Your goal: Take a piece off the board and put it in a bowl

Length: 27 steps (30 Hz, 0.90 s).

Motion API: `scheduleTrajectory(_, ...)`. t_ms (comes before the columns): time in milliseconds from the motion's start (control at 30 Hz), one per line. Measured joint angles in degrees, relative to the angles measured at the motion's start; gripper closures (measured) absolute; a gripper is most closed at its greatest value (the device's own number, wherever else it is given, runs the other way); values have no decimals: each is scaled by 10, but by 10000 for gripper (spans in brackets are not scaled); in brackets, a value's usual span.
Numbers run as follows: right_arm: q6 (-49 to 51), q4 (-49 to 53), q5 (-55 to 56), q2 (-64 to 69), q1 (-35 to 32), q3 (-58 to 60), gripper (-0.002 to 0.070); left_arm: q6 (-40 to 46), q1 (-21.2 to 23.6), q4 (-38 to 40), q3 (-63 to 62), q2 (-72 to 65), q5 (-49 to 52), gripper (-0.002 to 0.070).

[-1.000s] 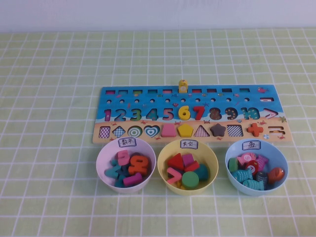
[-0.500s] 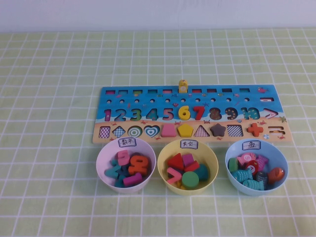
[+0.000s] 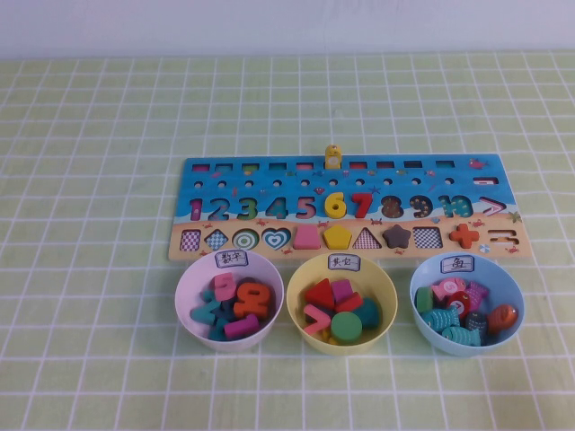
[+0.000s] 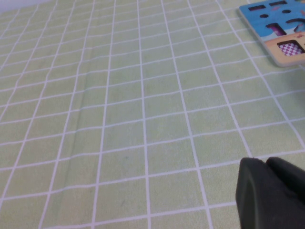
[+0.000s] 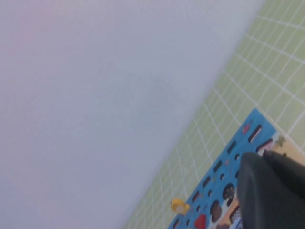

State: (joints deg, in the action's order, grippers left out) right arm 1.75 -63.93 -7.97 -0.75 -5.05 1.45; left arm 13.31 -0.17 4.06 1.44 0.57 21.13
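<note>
The red digit 7 (image 3: 361, 206) sits in its slot on the blue upper part of the board (image 3: 503, 184), right of the yellow 6 (image 3: 335, 206). The lilac bowl (image 3: 184, 283), with a white label on its rim, stands in front of the board's left end and holds several digits. Neither gripper shows in the high view. My left gripper (image 4: 266, 163) is shut and empty above bare cloth, left of the board's corner (image 4: 281, 28). My right gripper (image 5: 262, 156) is shut and empty, raised clear of the board, facing its right part (image 5: 224, 164); the 7 (image 5: 200, 222) shows there too.
A yellow bowl (image 3: 296, 283) with shape pieces and a light blue bowl (image 3: 517, 287) with fish pieces stand in a row right of the lilac one. A red plus (image 3: 464, 236) lies on the tan strip. A small yellow peg (image 3: 333, 157) stands at the board's far edge.
</note>
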Motion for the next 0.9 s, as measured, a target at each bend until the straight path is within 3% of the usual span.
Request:
scheduleTrajectory(400,-173,-5,-21,4,0,-16,694,0,0,0,0,0,0,680)
scheduleTrajectory(600,-289,62,-134,110,0,-142,694,0,0,0,0,0,0,680)
scheduleTrajectory(900,-313,272,-379,379,0,-416,694,0,0,0,0,0,0,680)
